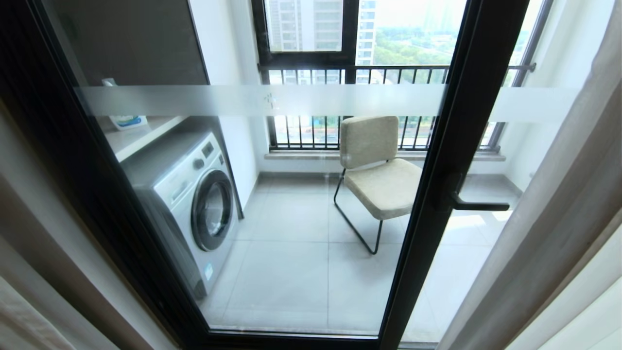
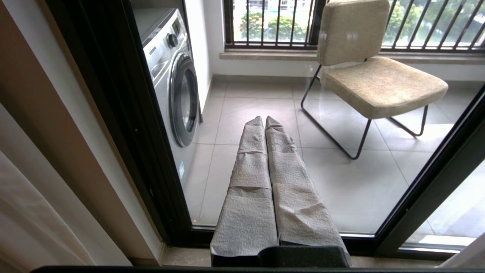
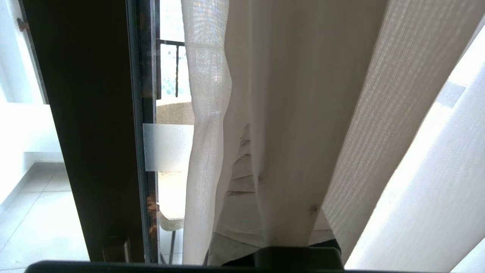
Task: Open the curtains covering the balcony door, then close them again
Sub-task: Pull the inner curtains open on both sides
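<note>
Curtains (image 3: 288,113) sit pinched in the right claw (image 3: 261,182) — left claw (image 2: 264,121) closed, empty, before the balcony door (image 2: 113,94).

Daylight floods in through the balcony window (image 1: 311,29), blowing out the sky. The balcony door (image 1: 457,146) frame bends at the head view's edges, and the right wrist view is washed out on both sides.

Right gripper (image 3: 261,178) pinched shut on a beige drape (image 3: 288,94), white sheer (image 3: 206,113) beside the black door frame (image 3: 94,113).
</note>
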Controlling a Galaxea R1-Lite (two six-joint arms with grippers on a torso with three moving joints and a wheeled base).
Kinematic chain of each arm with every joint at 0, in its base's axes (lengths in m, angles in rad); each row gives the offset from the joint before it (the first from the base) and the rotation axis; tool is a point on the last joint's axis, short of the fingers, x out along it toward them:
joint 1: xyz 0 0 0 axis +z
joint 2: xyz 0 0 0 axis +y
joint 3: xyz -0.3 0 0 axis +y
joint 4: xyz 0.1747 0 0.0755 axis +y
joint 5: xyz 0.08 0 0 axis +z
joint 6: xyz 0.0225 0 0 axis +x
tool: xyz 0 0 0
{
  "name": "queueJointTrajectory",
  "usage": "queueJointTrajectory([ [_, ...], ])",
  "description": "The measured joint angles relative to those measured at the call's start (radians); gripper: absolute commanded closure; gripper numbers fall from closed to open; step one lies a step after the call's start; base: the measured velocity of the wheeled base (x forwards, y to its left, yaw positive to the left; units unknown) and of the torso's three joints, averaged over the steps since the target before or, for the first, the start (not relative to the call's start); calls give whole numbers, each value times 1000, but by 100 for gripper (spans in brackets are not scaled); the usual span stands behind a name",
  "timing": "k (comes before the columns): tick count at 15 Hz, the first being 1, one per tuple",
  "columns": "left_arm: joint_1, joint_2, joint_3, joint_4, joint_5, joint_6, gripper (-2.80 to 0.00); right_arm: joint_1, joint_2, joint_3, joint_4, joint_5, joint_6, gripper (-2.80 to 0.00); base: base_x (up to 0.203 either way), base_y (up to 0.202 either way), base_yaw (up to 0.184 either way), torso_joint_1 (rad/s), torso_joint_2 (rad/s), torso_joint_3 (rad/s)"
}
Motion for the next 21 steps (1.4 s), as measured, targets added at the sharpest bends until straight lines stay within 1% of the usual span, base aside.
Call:
queueJointTrajectory([
  [4,1,0,0,0,1,-1,0,-1,-2,7,-5,-1,1,0,0,-174,1,4,2,2],
  [6,0,0,0,0,1,-2,0,-1,-5,17,-4,-23,1,0,0,-193,1,2,2,-2],
  [9,0,0,0,0,0,0,0,-1,-9,30,-6,-34,1,0,0,-194,3,4,2,5],
  [14,0,0,0,1,1,0,0,-1,-7,33,-6,-36,1,0,0,-190,2,3,2,1],
  [16,0,0,0,1,1,0,0,-10,-3,34,-7,-36,2,0,0,-192,3,2,2,9],
  [19,0,0,0,1,1,0,0,-34,4,32,0,-38,36,0,0,-191,1,0,2,0],
  [21,0,0,0,1,1,0,0,-55,6,34,2,-39,39,0,0,-189,2,2,2,2],
])
